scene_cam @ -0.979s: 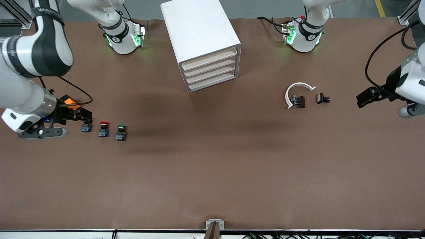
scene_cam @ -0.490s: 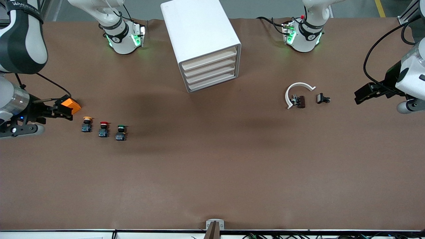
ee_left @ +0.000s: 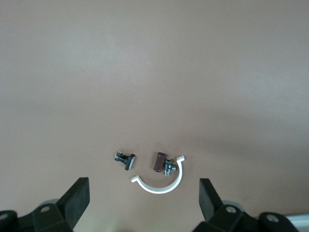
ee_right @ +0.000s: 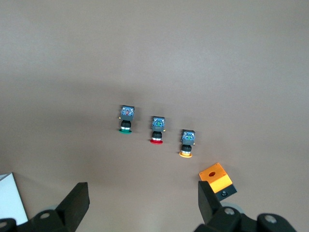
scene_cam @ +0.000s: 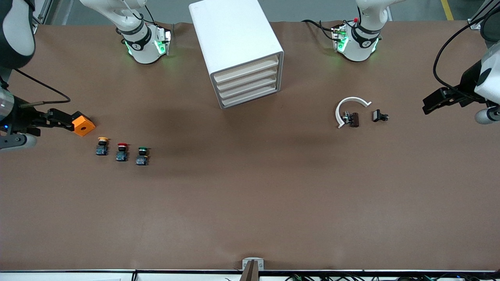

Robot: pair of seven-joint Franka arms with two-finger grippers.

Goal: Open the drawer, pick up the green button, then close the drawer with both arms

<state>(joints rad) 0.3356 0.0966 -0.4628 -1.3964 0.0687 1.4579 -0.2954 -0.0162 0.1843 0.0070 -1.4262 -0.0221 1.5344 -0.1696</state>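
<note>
Green button [scene_cam: 142, 155] among three capped buttons, one orange cube [scene_cam: 83, 125]; fingers of both grippers apart

Even, diffuse overhead light falls across the matte brown surface [scene_cam: 250, 203], which shows no glare. Broad, soft-edged shadows darken it in front of the white four-drawer cabinet [scene_cam: 236, 50]. Green indicator lights glow at both arm bases. Both wrist views are softer, with small parts slightly blurred and the dark jaws at the frame edge out of focus.
</note>
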